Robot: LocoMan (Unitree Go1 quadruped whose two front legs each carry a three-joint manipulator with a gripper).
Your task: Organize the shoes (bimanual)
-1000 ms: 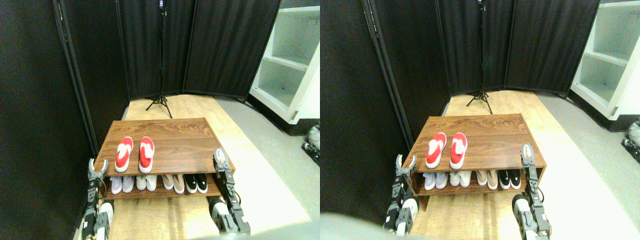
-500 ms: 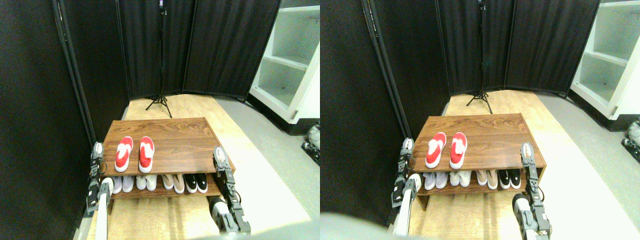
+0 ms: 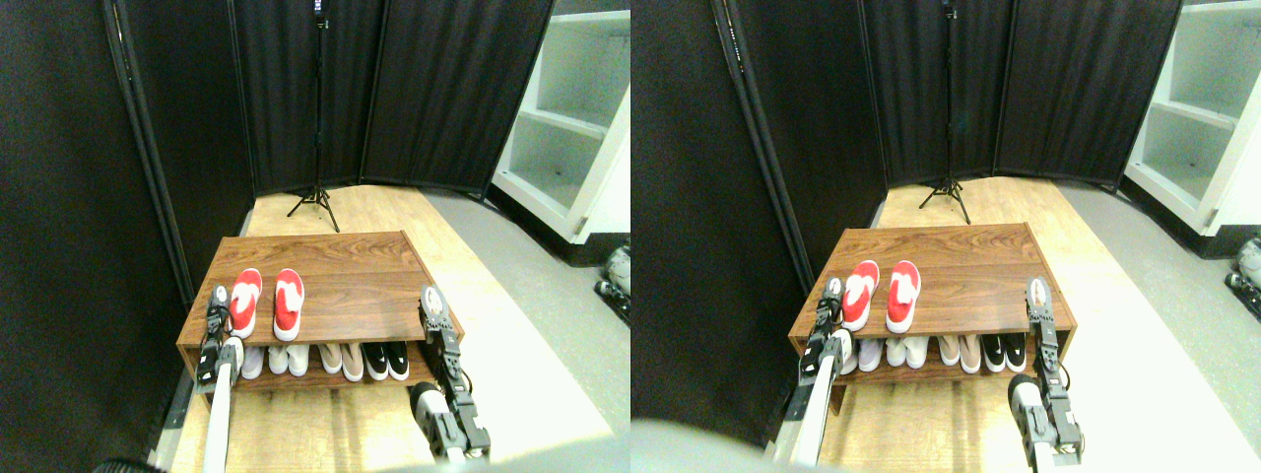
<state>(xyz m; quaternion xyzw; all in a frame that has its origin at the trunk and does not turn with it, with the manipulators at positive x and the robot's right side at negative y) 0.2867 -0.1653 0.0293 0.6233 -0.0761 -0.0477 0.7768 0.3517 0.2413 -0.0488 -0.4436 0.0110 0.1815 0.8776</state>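
1. Red shoes [image 3: 266, 302] sit side by side on the left of the shoe rack [image 3: 355, 286] top, long axes running away from the robot.
2. Left gripper [image 3: 217, 301] is just left of the left shoe, far nearer than the right gripper [image 3: 430, 300] at the rack's right edge.
3. Jaws' state: can't tell on either.
4. Versus 1.0 s ago: left arm has swung in from outside the rack's left corner; right unchanged.
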